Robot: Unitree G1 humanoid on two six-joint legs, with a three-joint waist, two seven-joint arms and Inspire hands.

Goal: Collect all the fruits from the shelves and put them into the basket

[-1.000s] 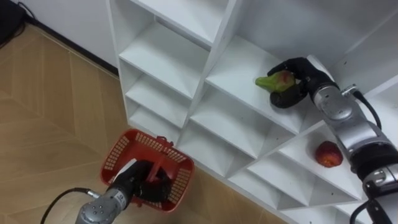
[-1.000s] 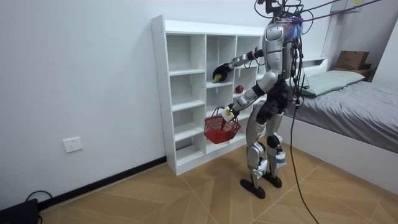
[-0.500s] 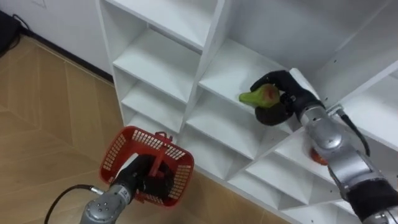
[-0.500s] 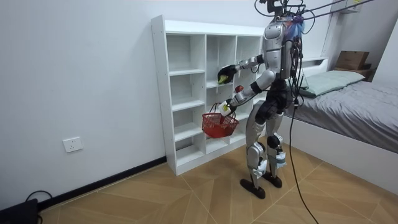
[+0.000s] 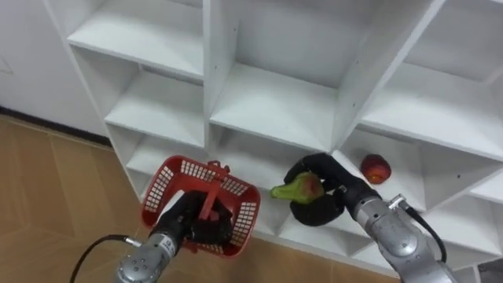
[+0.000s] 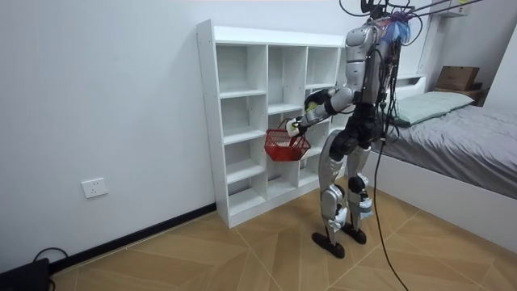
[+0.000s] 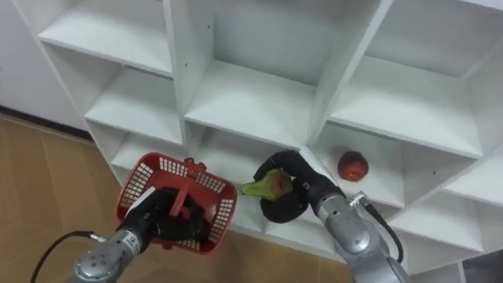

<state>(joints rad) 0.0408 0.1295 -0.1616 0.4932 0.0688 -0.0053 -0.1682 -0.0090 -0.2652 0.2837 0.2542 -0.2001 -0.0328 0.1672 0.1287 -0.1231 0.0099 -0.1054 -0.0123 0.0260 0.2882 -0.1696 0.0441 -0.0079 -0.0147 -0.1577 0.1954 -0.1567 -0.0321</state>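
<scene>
Beside the basket (image 5: 159, 191), the right hand (image 5: 324, 206) clasps a pear (image 5: 296, 189) for release; the left hand (image 5: 189, 225) grips the handle (image 5: 211, 198).

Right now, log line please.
left hand: shut on red basket handle | right hand: shut on green fruit, beside basket | red fruit: on shelf

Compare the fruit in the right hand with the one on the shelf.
Colour: the held fruit is green with a red blush; the shelf fruit is red. Shape: the held fruit tapers to a point; the shelf fruit is round. State: the right hand grips the held fruit; the shelf fruit rests alone in its compartment. Neither is in the basket.
</scene>
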